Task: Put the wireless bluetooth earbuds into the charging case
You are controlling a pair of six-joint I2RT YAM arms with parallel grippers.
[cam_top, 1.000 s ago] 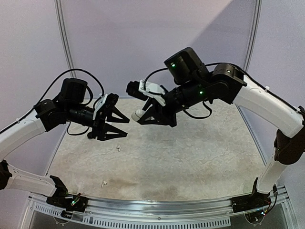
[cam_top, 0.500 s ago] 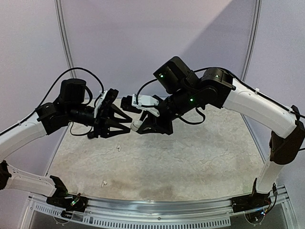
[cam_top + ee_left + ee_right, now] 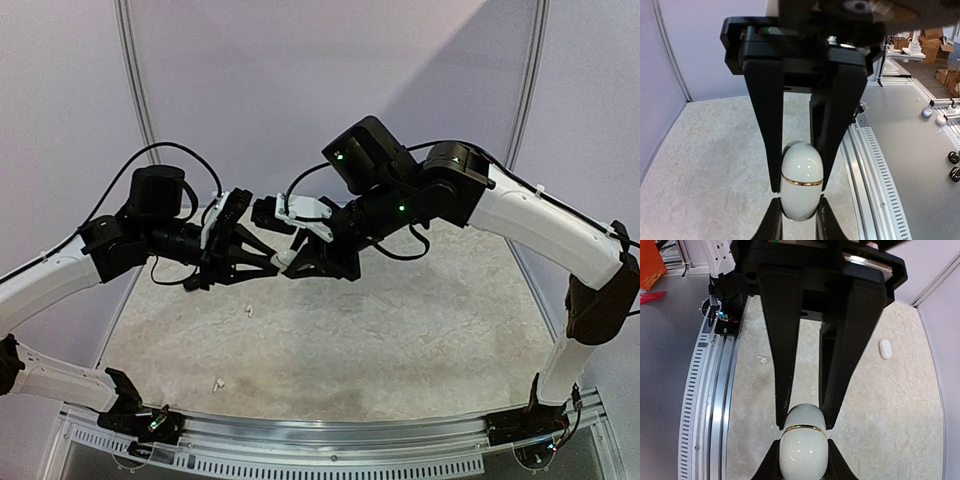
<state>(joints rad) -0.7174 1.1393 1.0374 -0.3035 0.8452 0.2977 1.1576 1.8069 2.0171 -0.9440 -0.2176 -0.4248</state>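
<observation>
From above, left claw (image 3: 268,264) and right claw (image 3: 298,262) meet mid-air, both clamped on the white charging case (image 3: 286,258); two earbuds lie on the surface (image 3: 420,330) below. Left wrist: gold-banded case gripped from both ends. Right wrist: same double grip, earbud near the rail (image 3: 715,390)

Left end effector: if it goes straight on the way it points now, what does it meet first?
The left end effector is shut on the case; directly beyond stands the right end effector, gripping it from the opposite side.
</observation>
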